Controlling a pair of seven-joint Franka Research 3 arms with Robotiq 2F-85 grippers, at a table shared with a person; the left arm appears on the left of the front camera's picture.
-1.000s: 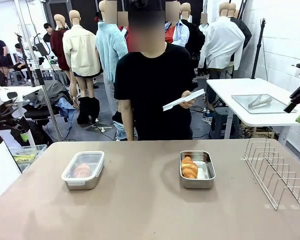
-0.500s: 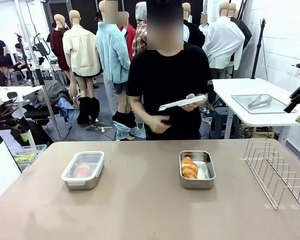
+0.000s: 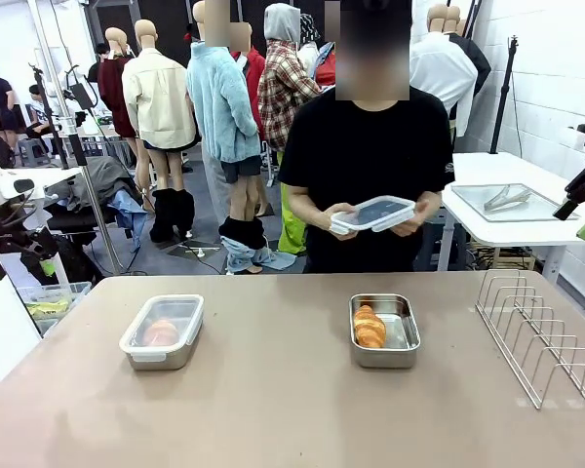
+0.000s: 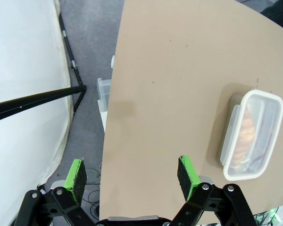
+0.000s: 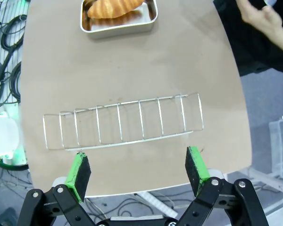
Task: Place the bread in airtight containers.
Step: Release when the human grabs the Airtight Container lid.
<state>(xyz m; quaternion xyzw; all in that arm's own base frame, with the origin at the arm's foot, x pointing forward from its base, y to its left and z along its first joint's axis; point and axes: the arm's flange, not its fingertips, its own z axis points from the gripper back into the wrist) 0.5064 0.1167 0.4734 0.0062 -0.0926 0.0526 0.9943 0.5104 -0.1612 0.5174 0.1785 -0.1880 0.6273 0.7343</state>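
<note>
Two steel airtight containers sit on the brown table. The left container (image 3: 163, 331) has its clear lid on, and a piece of bread (image 3: 160, 332) shows through it; the left wrist view has it (image 4: 251, 135) at the right. The right container (image 3: 384, 330) is uncovered with a golden bread roll (image 3: 369, 327) inside, and it (image 5: 118, 15) lies at the top of the right wrist view. A person behind the table holds a clear lid (image 3: 372, 213) in both hands. My left gripper (image 4: 132, 175) hangs open above the table's edge. My right gripper (image 5: 137, 169) is open over the wire rack.
A wire rack (image 3: 539, 337) stands at the table's right side, and it (image 5: 122, 122) lies just ahead of my right fingers. A side table (image 3: 487, 195) with a tray and tongs stands behind on the right. A plastic bin (image 3: 47, 302) sits on the floor at left.
The person has stepped to the right and now holds the clear lid flat in both hands. Both containers and both arms are unmoved.
</note>
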